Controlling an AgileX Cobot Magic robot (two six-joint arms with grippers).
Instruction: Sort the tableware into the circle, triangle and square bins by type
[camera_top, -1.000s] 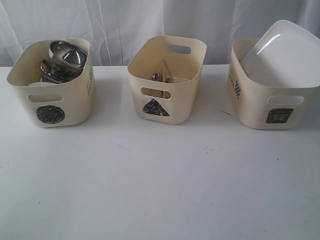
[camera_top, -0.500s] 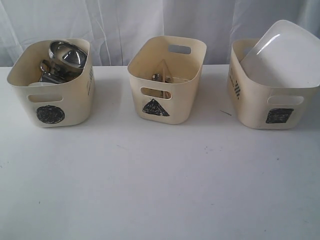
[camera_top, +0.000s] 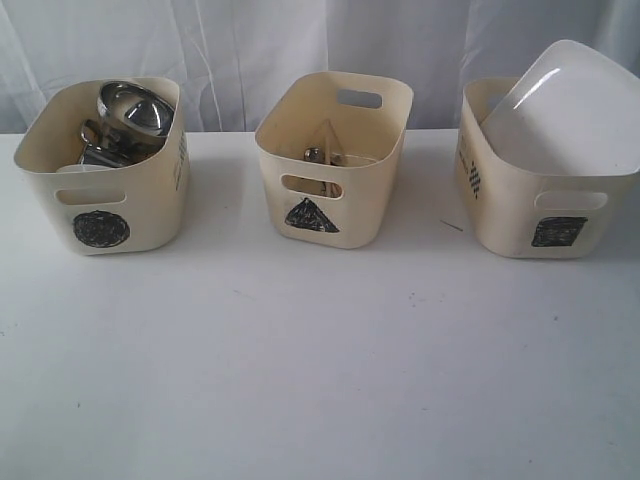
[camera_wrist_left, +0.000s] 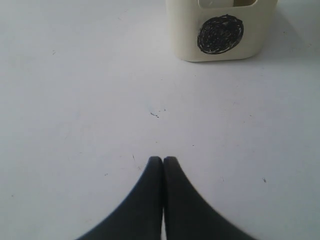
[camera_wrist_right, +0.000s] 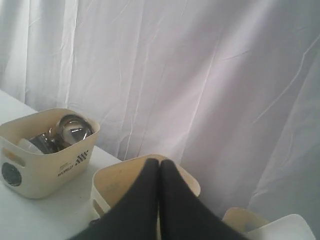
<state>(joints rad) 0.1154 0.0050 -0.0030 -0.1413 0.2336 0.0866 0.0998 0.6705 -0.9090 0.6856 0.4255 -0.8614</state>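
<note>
Both pincers are pressed together with nothing between them. The left pincer (camera_wrist_left: 163, 160) hangs low over the worktop (camera_top: 320, 380) with the circle bin (camera_top: 150, 200) straight ahead of it and well apart. The right pincer (camera_wrist_right: 160, 162) is raised and points across the bins toward the white curtain (camera_top: 250, 40), its tips over the near rim of the triangle bin (camera_top: 370, 200). Neither pincer shows in the exterior view.

No tableware lies loose on the worktop in any view; every piece I can see sits in a bin. The circle bin holds a shiny steel bowl (camera_top: 135, 105) tipped on its side on top of what looks like a steel mug (camera_top: 100, 152). The triangle bin holds cutlery (camera_top: 315, 155), too small to tell piece by piece, with thin handles leaning up toward the back wall. In the square bin (camera_top: 510, 215) a large white plate (camera_top: 570, 110) leans at a tilt, its upper corner well above the rim and its long side running from the front of the bin to the back.

Judged from this, the sorting looks finished. If anything needs a touch it is the plate, which rests high and might slip. It lies off to the right and below the raised right pincer, so the right arm is the nearer one; the left arm is nearer the circle bin.
</note>
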